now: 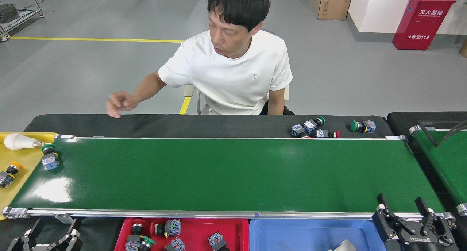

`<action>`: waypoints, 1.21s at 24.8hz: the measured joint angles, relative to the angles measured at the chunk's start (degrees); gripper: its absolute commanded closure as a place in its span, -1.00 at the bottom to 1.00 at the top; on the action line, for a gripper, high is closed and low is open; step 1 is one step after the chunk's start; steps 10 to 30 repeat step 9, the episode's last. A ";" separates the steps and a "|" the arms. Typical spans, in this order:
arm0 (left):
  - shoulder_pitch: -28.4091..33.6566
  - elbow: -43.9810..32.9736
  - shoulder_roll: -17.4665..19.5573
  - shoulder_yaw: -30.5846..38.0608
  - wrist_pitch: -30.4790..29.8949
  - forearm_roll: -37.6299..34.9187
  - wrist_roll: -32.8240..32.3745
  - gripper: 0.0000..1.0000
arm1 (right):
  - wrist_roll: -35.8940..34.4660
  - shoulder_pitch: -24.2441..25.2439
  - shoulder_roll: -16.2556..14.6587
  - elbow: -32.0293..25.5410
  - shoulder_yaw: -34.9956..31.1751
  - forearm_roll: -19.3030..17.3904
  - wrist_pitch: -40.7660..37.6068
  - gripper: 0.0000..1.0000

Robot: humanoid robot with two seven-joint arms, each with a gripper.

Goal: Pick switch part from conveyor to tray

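Observation:
The conveyor (226, 174) is a wide green belt across the middle. One switch part (49, 158) with a green cap lies at its far left end. Below the near rail, the red tray (237, 231) holds several switch parts (168, 228). My left gripper (54, 225) is low at the bottom left corner, left of the red tray, open and empty. At the bottom right, over the near rail, my right gripper (400, 200) stands open with nothing between its fingers.
A yellow tray (25, 165) at the left end holds a light bulb (20, 141) and a yellow-capped switch (8, 174). A blue tray (310, 231) sits right of the red one. More switches (312, 128) lie on the far black ledge. A person's hand (118, 103) hovers there. A narrower belt (443, 163) is at right.

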 measured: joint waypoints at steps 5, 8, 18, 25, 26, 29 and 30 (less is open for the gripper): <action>3.56 -6.73 -3.35 -5.55 5.86 -0.07 0.08 -1.00 | 0.02 0.53 0.33 -0.16 -0.50 0.00 -0.15 -1.00; 3.90 -8.62 -6.32 -6.60 7.41 -1.44 0.10 -1.00 | 0.03 0.72 0.33 -0.35 -0.50 0.00 -0.60 -1.00; 3.93 -8.87 -6.58 -7.30 7.72 -1.94 0.10 -1.00 | 0.03 1.28 0.33 -0.52 -0.51 0.00 -0.75 -1.00; 3.93 -8.87 -6.58 -7.30 7.72 -1.94 0.10 -1.00 | 0.03 1.28 0.33 -0.52 -0.51 0.00 -0.75 -1.00; 3.93 -8.87 -6.58 -7.30 7.72 -1.94 0.10 -1.00 | 0.03 1.28 0.33 -0.52 -0.51 0.00 -0.75 -1.00; 3.93 -8.87 -6.58 -7.30 7.72 -1.94 0.10 -1.00 | 0.03 1.28 0.33 -0.52 -0.51 0.00 -0.75 -1.00; 3.93 -8.87 -6.58 -7.30 7.72 -1.94 0.10 -1.00 | 0.03 1.28 0.33 -0.52 -0.51 0.00 -0.75 -1.00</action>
